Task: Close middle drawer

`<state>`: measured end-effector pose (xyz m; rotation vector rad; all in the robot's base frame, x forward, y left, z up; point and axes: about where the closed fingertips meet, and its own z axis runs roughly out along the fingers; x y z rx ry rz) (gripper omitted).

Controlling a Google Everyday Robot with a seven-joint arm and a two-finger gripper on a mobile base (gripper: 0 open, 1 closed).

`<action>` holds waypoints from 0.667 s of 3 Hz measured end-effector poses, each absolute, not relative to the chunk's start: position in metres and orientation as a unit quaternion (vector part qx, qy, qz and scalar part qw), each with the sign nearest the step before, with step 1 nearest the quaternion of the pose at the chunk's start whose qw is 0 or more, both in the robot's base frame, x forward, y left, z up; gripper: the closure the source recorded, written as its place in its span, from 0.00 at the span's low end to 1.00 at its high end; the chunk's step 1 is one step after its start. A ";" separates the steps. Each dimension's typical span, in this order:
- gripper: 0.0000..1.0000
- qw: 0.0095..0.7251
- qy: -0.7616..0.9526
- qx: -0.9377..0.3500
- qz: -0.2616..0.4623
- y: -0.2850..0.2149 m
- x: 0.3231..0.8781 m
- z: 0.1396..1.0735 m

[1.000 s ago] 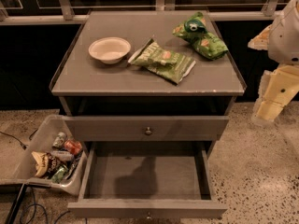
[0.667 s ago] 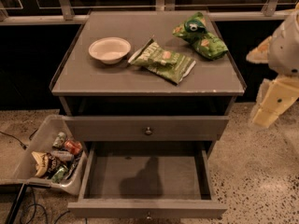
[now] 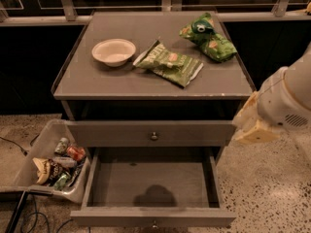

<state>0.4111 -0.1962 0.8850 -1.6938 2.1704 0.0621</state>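
The camera looks down on the grey desk (image 3: 97, 84) from the front. The hand (image 3: 253, 125) hangs just off the desk's right front corner, level with the upper drawer front (image 3: 112, 133). It shows as a pale beige block on the end of the white arm (image 3: 291, 98), which is cut off by the right edge of the view. Whether the hand is open or closed cannot be told, nor whether it touches the desk. Nothing can be seen in its grasp.

The middle drawer (image 3: 121, 216) stands wide open below the upper drawer front, reaching out from the desk towards the camera. Its grey floor is bare apart from a dark shadow. Its front runs along the bottom of the view, where its knob is in view. Anything lower on the desk is hidden beneath this drawer. Under the desk top, above the upper drawer front, lies a dark recess where nothing can be made out.

On the desk top a white bowl (image 3: 114, 51) sits on the left. A light green snack bag (image 3: 169, 62) lies near the middle, and a darker green bag (image 3: 208, 37) lies at the back right.

On the speckled floor left of the desk, a pale bin (image 3: 29, 166) holds cans and wrappers. A dark cable (image 3: 22, 212) runs at the bin's near corner.
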 end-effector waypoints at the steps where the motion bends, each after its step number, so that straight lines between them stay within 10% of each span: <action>1: 0.82 0.192 0.774 -0.602 0.020 -0.196 0.411 0.881; 2: 1.00 0.192 0.774 -0.603 0.020 -0.196 0.411 0.882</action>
